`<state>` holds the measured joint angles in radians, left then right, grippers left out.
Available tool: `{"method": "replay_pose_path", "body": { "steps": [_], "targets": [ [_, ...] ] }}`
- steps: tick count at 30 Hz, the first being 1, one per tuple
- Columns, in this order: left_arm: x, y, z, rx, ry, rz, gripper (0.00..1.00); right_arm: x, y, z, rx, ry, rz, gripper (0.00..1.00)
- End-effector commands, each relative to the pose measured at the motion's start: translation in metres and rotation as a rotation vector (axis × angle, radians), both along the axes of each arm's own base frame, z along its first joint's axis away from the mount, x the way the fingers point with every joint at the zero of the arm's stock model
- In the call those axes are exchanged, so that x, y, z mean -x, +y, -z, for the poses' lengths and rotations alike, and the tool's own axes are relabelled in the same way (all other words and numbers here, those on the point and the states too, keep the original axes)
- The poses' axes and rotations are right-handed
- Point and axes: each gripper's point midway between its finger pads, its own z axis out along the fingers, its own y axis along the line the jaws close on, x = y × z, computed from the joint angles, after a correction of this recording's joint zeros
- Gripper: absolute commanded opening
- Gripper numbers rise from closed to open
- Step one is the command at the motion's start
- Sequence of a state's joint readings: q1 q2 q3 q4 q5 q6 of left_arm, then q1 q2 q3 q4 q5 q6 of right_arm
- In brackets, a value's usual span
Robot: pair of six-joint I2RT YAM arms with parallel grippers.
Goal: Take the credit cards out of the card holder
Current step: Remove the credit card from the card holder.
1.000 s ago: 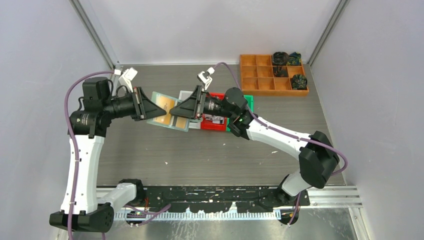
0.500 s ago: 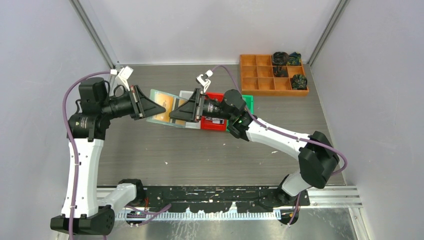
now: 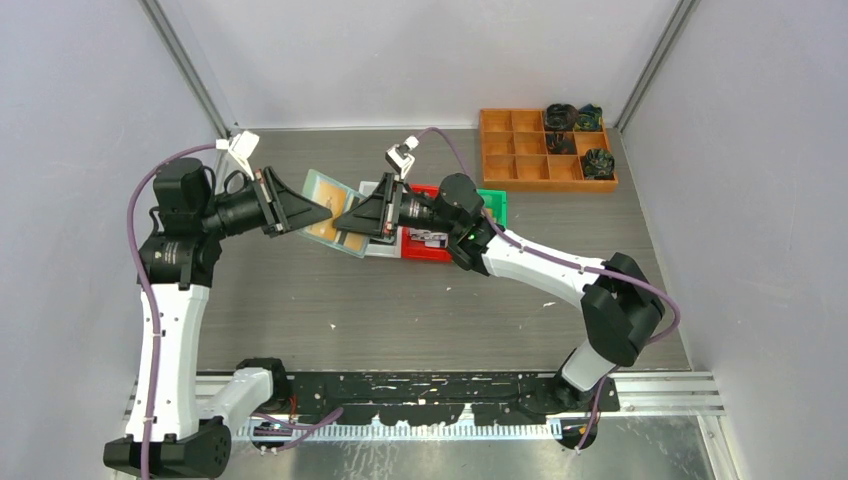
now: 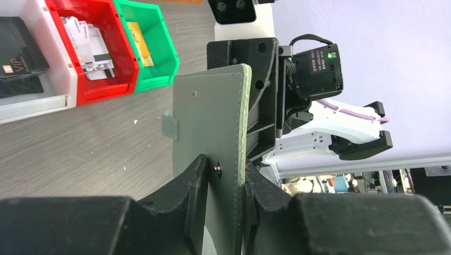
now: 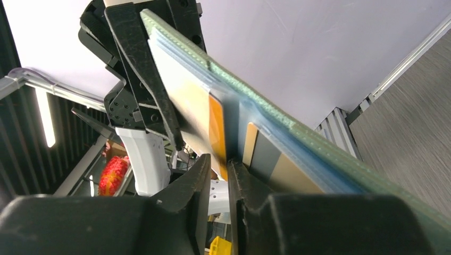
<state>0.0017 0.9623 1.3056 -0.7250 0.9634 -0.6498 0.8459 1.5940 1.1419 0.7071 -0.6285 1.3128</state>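
Observation:
The mint-green card holder (image 3: 322, 188) hangs open in the air above the table, tilted, between both arms. My left gripper (image 3: 316, 213) is around its left edge; in the left wrist view its grey-green back (image 4: 213, 117) stands between my fingers (image 4: 194, 183). My right gripper (image 3: 347, 222) is shut on the edge of a gold credit card (image 5: 217, 127) that sits in a translucent pocket of the holder (image 5: 298, 135). Another pale gold card (image 5: 250, 143) shows in the neighbouring pocket.
Three small bins stand on the table behind the holder: a white one (image 4: 50, 93) with black cards (image 4: 18, 45), a red one (image 4: 106, 85) with pale cards, a green one (image 4: 159, 58) with a gold card. A wooden compartment tray (image 3: 530, 150) sits at the back right.
Both grippers and the holder have stayed roughly in place. The holder has tilted more steeply. My right gripper has closed, and my left gripper has opened a little.

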Motion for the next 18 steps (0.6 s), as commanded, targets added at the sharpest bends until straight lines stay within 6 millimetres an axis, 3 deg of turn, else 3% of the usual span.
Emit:
{"method": "replay_pose_path", "body": {
  "steps": [1,9,18],
  "targets": [
    [0.027,-0.015,-0.024,0.096,-0.026,0.154,0.27,-0.001,-0.001,-0.05,-0.14,-0.067,0.039,0.21],
    [0.037,-0.018,-0.032,0.158,-0.028,0.219,0.26,0.002,-0.009,-0.053,-0.167,-0.08,0.058,0.07],
    [0.026,-0.007,-0.043,0.197,-0.019,0.178,0.17,0.012,-0.02,-0.044,-0.163,-0.098,0.064,0.01]
  ]
}}
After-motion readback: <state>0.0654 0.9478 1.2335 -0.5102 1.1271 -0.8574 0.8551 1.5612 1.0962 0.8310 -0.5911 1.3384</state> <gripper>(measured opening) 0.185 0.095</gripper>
